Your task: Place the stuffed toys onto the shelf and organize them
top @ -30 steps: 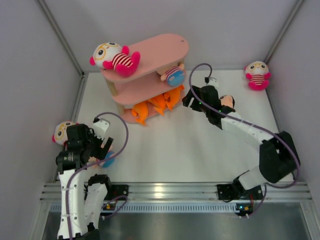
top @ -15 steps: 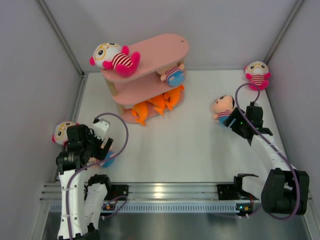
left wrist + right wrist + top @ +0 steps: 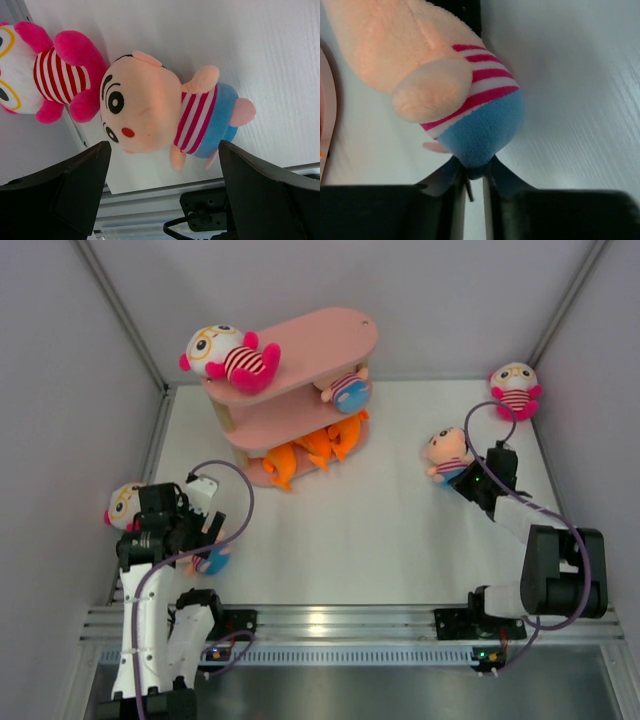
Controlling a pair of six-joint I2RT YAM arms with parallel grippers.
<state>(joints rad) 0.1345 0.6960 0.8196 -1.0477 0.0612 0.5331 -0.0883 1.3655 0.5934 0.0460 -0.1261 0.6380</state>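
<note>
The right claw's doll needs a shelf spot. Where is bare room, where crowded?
Top board: bare from the yellow-glasses doll rightward to its far end. Middle board: a peach-headed doll fills its right end; the rest is mostly hidden. Bottom board: crowded with orange sharks.

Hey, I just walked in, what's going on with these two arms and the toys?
The right gripper pinches a peach-headed doll by its blue bottom. The left gripper hangs open over a second peach-headed doll beside a white-headed doll. The pink shelf holds orange sharks, a top-tier doll and a middle-tier doll.
</note>
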